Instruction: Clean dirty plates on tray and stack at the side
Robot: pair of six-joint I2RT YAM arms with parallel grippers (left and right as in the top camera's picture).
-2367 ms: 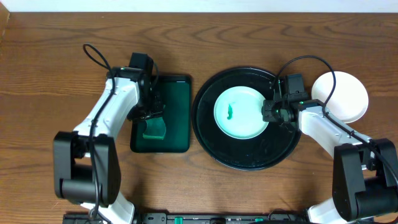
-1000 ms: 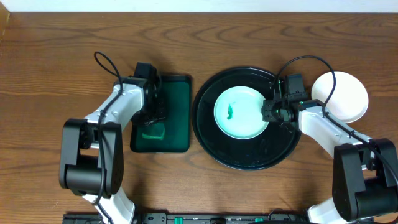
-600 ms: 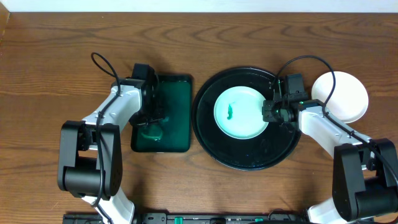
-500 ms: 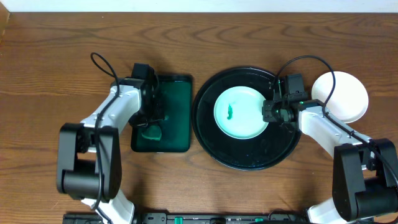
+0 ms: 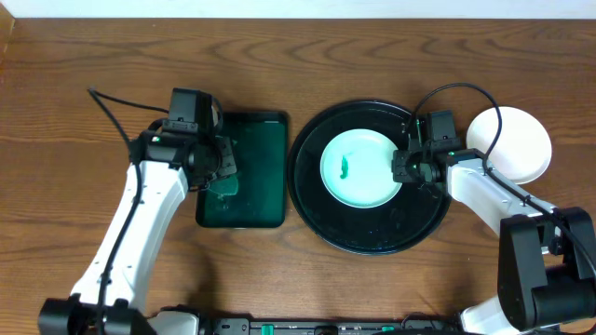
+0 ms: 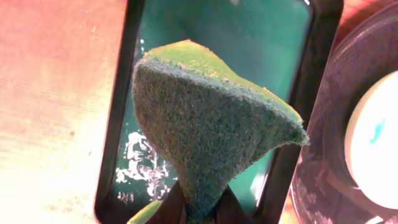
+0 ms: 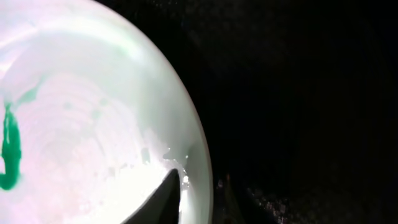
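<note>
The sponge (image 6: 205, 124) was just clamped in the left jaws and lifted off the green tray (image 5: 265, 158), with the plate (image 5: 363, 177) on the black tray (image 5: 372, 244) seemingly pinched by the right jaws, so wiping's next.

The scouring pad (image 6: 205, 118) looks rough and fibrous, the plate (image 5: 365, 181) glossy, the tray (image 5: 372, 233) finely textured, the table (image 5: 93, 56) grained wood.

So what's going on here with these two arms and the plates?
The left end effector pinches a green sponge above the green tray. The right end effector grips the rim of the smeared plate on the black tray. A second plate sits on the table to the right. The smear is not yet wiped.
</note>
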